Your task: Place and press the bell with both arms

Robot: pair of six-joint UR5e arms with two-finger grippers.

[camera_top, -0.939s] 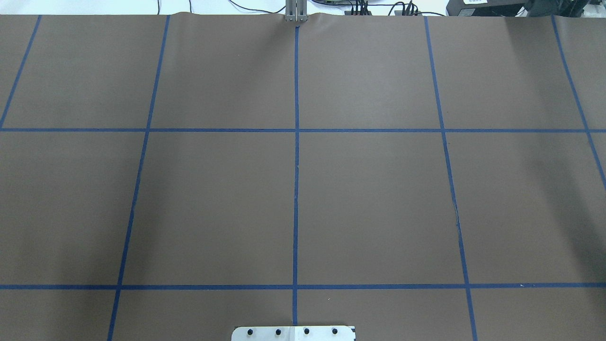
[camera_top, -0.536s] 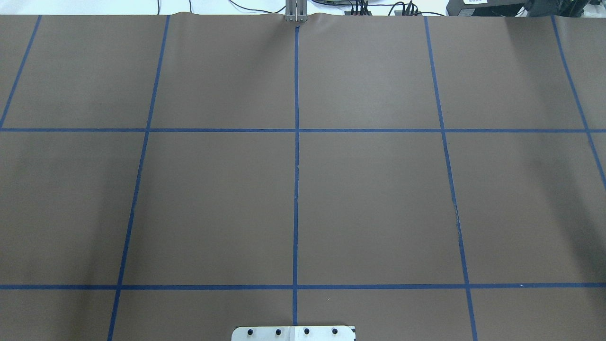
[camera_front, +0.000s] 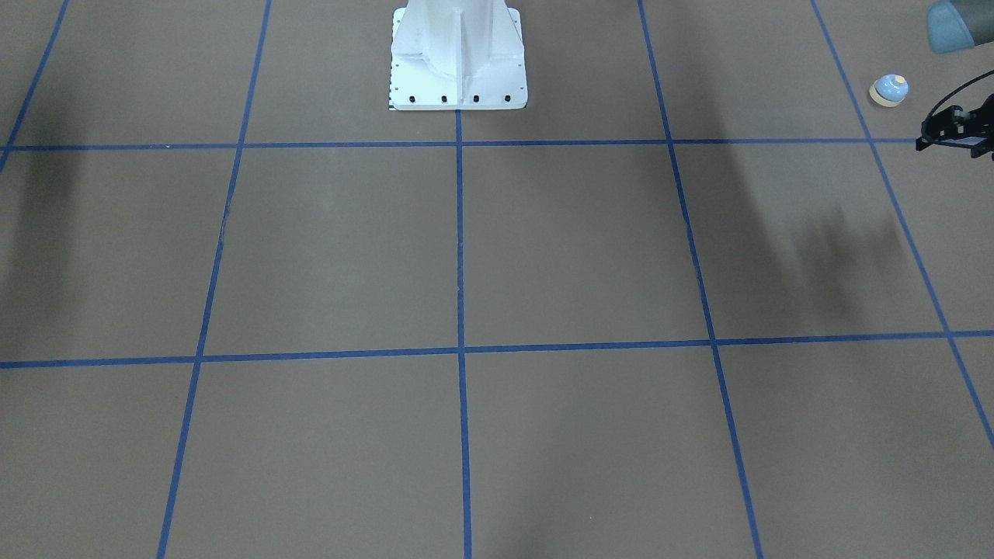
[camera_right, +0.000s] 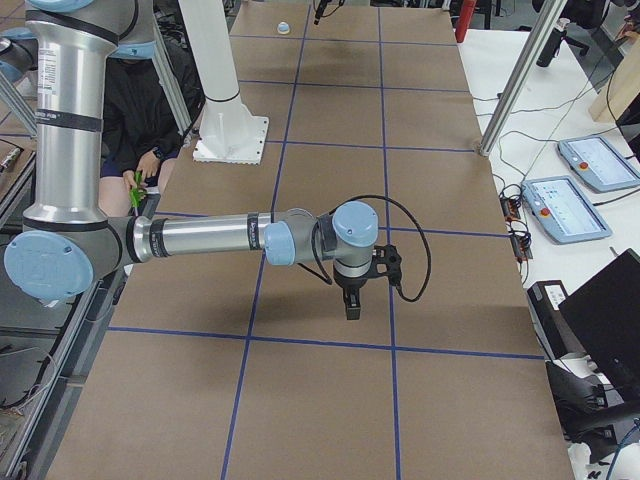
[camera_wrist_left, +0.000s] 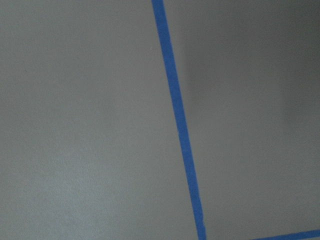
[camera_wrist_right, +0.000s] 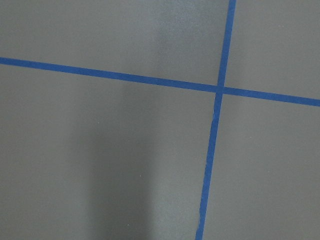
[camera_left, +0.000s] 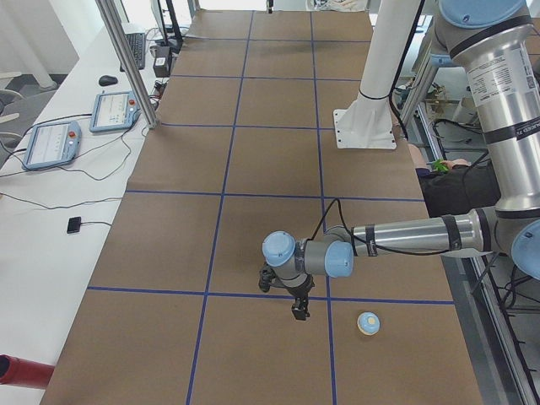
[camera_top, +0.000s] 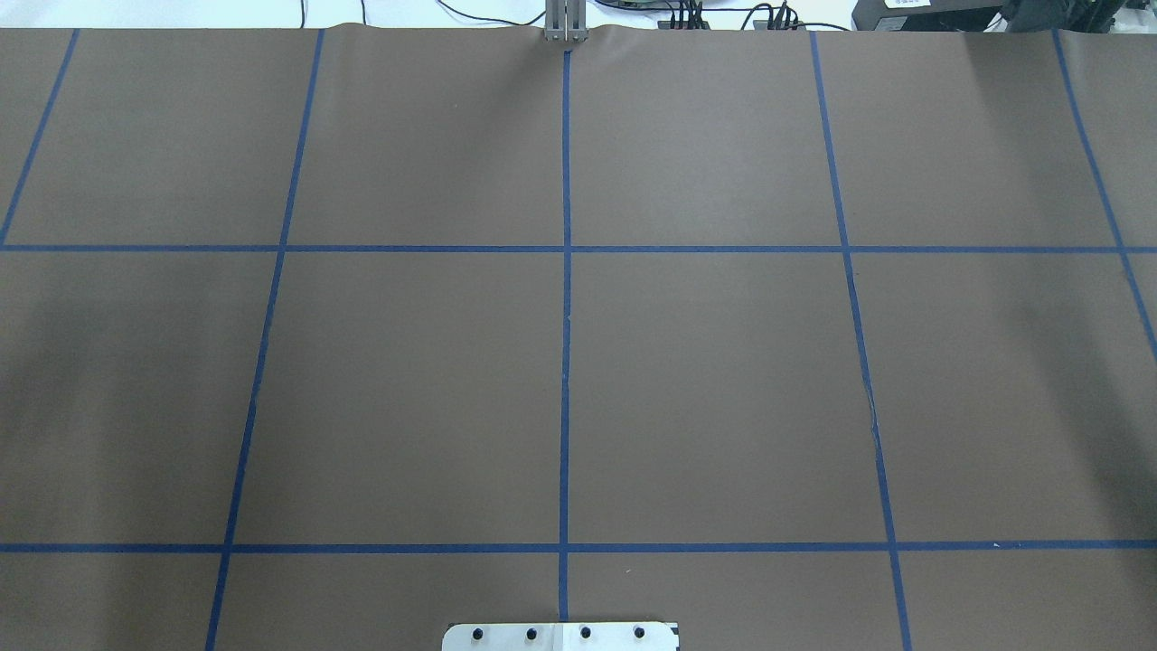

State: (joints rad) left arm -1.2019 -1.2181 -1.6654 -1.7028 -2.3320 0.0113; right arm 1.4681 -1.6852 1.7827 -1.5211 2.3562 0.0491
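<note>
Out past the white pedestal (camera_front: 458, 54), on its left-arm side and roughly level with its bolted base plate, I've got the bell (camera_front: 888, 90). It's a small glossy light-blue dome on a round cream base, with a cream button on top. It stands upright on the table (camera_top: 723, 380), alone inside one square.

The table top is matte brown paper, faintly creased, marked into big squares with blue tape. The pedestal is smooth painted metal, flaring to a flat plate with a row of dark bolts along the edge.

Now the left arm (camera_left: 405, 236): silver tube links, grey joints, round light-blue caps, a black cable looping along it. It reaches out from the pedestal side, and the left hand (camera_left: 299, 310) points down near the bell but clear of it, close to a tape crossing. It's a black skeletal thing, and I can't tell how far it's spread. I see nothing in it.

Over on the pedestal's other side, well away from it, is the right arm (camera_right: 200, 240). Same build, same cable loop. The right hand (camera_right: 352, 305) hangs fingers-down close to a tape line, and I can't judge its opening from here.

I can see printing on the left arm's upright tube, but it's too small to read.
</note>
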